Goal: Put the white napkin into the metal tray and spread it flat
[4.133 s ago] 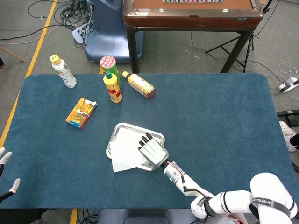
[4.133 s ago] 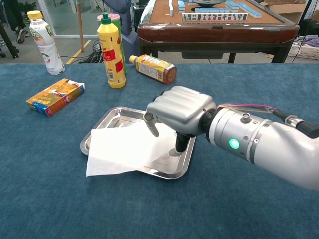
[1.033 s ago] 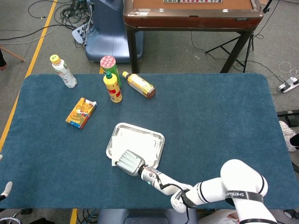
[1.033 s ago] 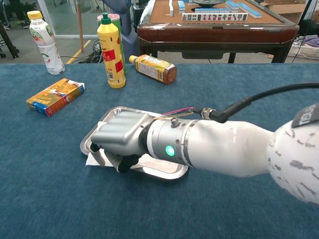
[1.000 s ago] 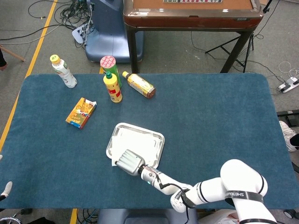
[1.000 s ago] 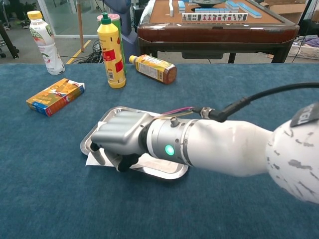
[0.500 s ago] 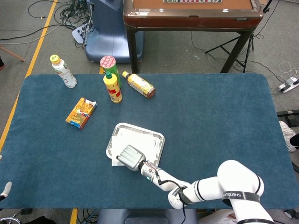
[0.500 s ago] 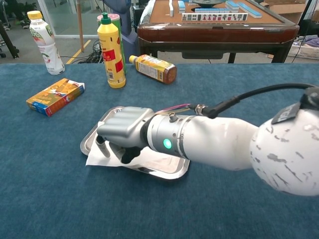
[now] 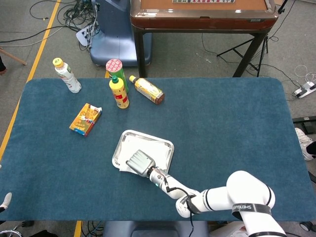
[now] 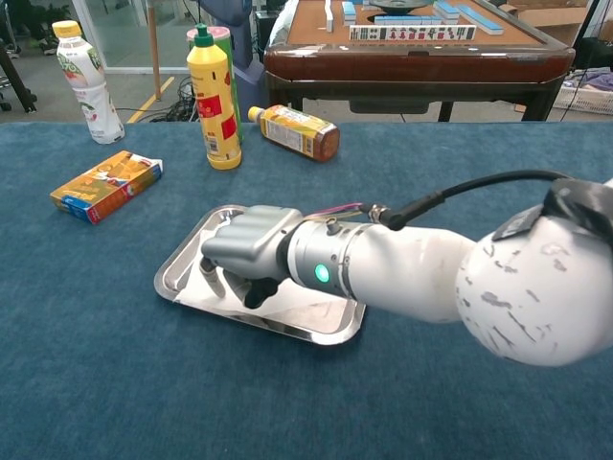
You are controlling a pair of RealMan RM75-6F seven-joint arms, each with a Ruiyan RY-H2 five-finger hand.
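right hand | we are pressing curled fingers down on the white napkin inside the metal tray (grip unclear) | napkin: light, soft, sliding easily | we are favouring its edges for spreading

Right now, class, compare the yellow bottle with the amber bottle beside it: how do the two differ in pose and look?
Pose: the yellow bottle stands upright, while the amber bottle lies on its side.
Cap: the yellow bottle has a green pointed cap; the amber bottle's cap is yellow.
Colour: the yellow bottle is opaque yellow with a red label; the amber bottle shows dark brown at its base, below an orange-yellow label.
Both rest on the blue table cover, behind the metal tray.
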